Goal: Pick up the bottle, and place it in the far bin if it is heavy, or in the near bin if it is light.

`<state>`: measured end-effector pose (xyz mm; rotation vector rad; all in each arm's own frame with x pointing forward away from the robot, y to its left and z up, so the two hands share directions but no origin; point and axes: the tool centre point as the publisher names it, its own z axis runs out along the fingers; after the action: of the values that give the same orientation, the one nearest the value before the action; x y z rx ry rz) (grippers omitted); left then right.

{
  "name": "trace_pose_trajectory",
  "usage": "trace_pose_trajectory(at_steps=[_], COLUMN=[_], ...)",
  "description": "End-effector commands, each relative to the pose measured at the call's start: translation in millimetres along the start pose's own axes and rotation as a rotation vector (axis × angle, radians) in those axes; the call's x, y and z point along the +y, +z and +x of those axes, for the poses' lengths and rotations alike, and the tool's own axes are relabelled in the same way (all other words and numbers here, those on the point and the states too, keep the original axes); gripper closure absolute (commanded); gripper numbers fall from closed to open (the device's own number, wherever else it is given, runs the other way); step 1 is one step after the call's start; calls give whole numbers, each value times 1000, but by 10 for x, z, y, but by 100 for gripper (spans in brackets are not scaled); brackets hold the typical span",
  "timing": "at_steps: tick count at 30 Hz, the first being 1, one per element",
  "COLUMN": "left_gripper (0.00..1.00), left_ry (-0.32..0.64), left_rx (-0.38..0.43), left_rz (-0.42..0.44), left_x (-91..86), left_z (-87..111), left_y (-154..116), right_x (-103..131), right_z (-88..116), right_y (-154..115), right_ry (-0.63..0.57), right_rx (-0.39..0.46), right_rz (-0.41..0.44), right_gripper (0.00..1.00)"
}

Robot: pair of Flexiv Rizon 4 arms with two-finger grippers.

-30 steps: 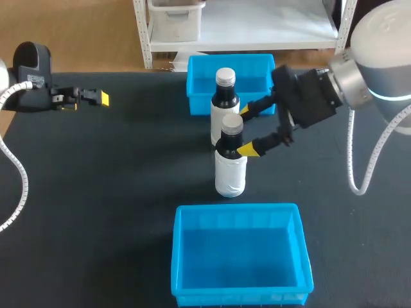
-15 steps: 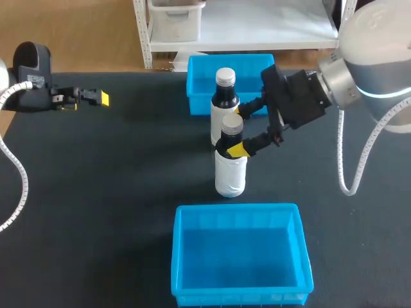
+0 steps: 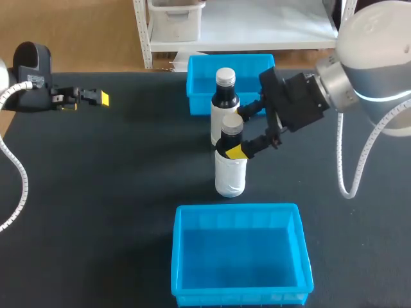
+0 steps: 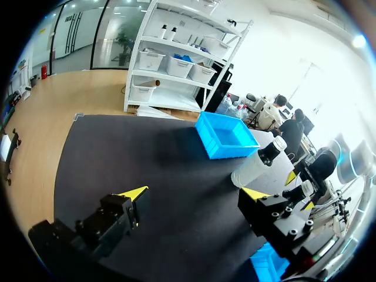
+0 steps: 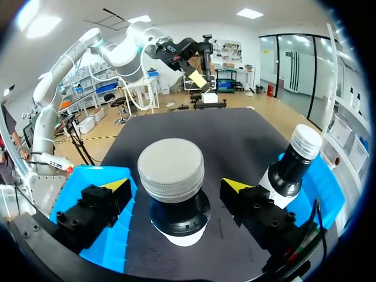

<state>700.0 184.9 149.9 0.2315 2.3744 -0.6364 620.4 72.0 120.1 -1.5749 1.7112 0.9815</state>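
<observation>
Head view: 2 smooth round bottles at centre of table [image 3: 115, 192]; nearer bottle [image 3: 230, 170] between spread fingers of right gripper [image 3: 241, 131], farther bottle [image 3: 225, 96] behind. 2 blue plastic bins: far bin [image 3: 199, 96], near bin [image 3: 241, 208]. Left gripper [image 3: 96, 97] spread, empty.

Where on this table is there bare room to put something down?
Crowded: the middle, where the right gripper straddles the near bottle close beside the far bottle, before the far bin. Widest bare patch: the table from the left gripper across to those bottles and the near bin. A narrower one lies right of the near bin.
</observation>
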Motion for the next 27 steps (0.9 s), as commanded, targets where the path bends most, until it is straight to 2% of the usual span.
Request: trace_pose_trajectory(at_steps=[1, 4, 10, 13, 14, 15, 27], left_gripper=[0, 0, 0, 0, 0, 0, 0], left_ry=[0, 0, 0, 0, 0, 0, 0], left_rx=[0, 0, 0, 0, 0, 0, 0], left_rz=[0, 0, 0, 0, 0, 0, 0], left_x=[0, 0, 0, 0, 0, 0, 0], left_z=[0, 0, 0, 0, 0, 0, 0], left_y=[0, 0, 0, 0, 0, 0, 0], right_x=[-24, -34, -59, -66, -66, -67, -52], right_z=[6, 3, -2, -8, -9, -9, -57], right_y=[34, 61, 93, 94, 94, 94, 15], right_ry=[-2, -2, -2, -4, -5, -5, -18], right_rx=[-12, -17, -24, -25, -25, -25, -25], right_rz=[-4, -9, -12, -11, -11, -10, 1], right_gripper=[0, 1, 18, 31, 44, 50, 59])
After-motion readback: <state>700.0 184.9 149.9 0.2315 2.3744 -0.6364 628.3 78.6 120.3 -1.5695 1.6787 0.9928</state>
